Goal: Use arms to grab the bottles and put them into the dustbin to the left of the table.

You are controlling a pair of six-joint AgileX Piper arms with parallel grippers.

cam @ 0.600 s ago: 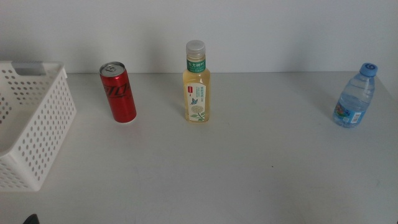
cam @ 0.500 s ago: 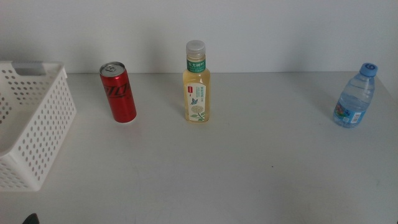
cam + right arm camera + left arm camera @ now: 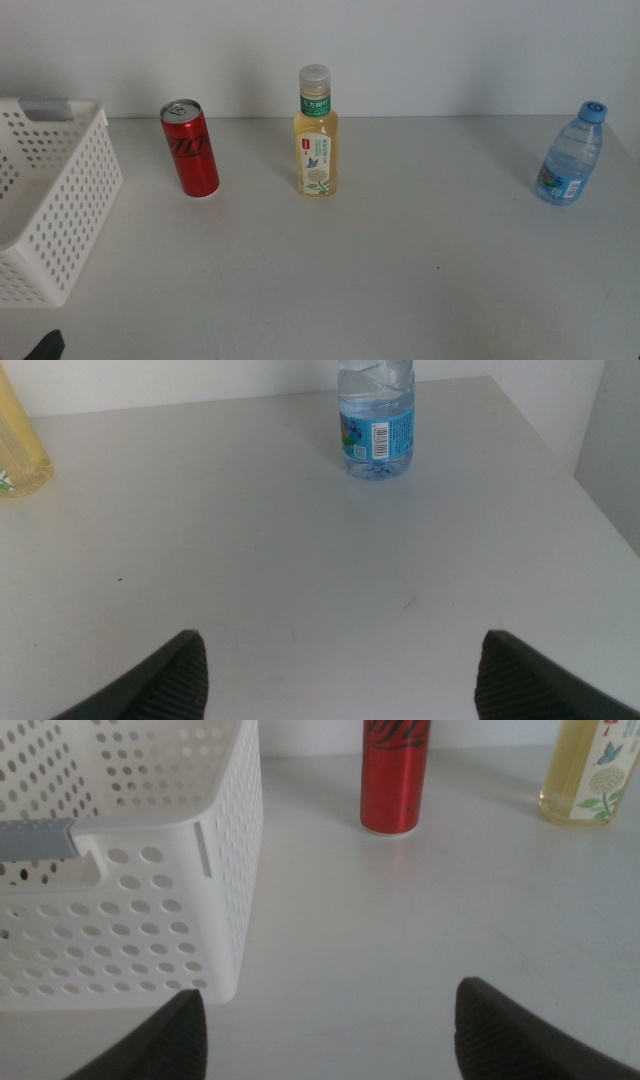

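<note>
Slightly risen at the bottom edge, left pincer [image 3: 47, 347] gapes wide, red can [image 3: 397, 775] well ahead.

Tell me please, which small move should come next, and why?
Probably the left gripper should advance toward the red can: its jaws are open and empty, the can stands upright nearest the dustbin, and nothing lies between.

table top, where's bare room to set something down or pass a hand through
The widest bare patch on the table lies between the pale-yellow bottle and the water bottle, and all along the near side. It is tightest between the dustbin and the red can.
</note>
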